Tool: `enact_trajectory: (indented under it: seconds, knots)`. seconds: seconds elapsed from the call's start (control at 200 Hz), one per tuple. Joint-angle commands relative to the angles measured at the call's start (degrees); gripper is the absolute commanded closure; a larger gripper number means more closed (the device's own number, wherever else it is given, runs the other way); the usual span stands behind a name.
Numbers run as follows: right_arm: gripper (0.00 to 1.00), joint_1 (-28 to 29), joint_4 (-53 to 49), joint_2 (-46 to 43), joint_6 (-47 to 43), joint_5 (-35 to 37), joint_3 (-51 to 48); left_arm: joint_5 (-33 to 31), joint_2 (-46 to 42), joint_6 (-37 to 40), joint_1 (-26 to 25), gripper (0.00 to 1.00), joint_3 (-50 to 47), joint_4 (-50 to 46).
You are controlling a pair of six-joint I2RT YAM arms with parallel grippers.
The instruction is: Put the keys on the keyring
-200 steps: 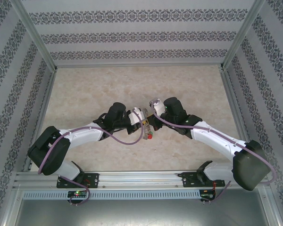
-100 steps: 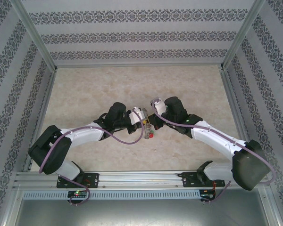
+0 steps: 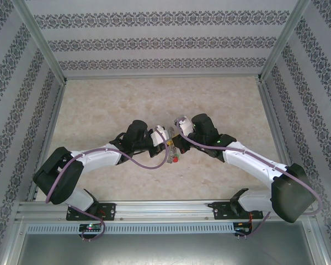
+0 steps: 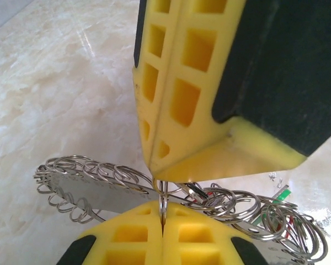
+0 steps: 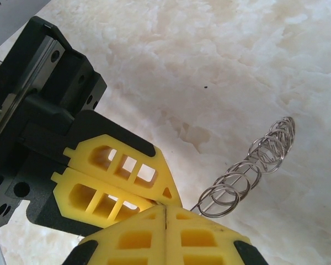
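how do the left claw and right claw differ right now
Left claw pinches a thin loop of the keyring between its tips; right claw is shut just above that loop, and whether it grips it is unclear. Left claw reaches in from the left, right claw from the right. Both are shut and yellow-fingered.

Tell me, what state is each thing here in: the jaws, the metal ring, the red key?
Left jaws: shut on a loop of the keyring.
Right jaws: shut, tips touching the keyring.
Keyring: pinched, stretched out sideways.
Red key: at the keyring's end; threaded or not, cannot tell.
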Motion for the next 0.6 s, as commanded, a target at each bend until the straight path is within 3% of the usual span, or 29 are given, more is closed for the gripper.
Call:
enact_trajectory:
  seconds: [0.0,0.595]
  knots:
    - [1.0,0.5,-0.9,0.2,-0.8,2.3,1.1,0.1,-0.5,-0.1,0.6,1.0,0.2,0.3]
    - [1.0,-2.6,-0.9,1.9,2.7,4.5,0.1,0.9,-0.2,-4.0,0.6,1.0,-3.2,8.0]
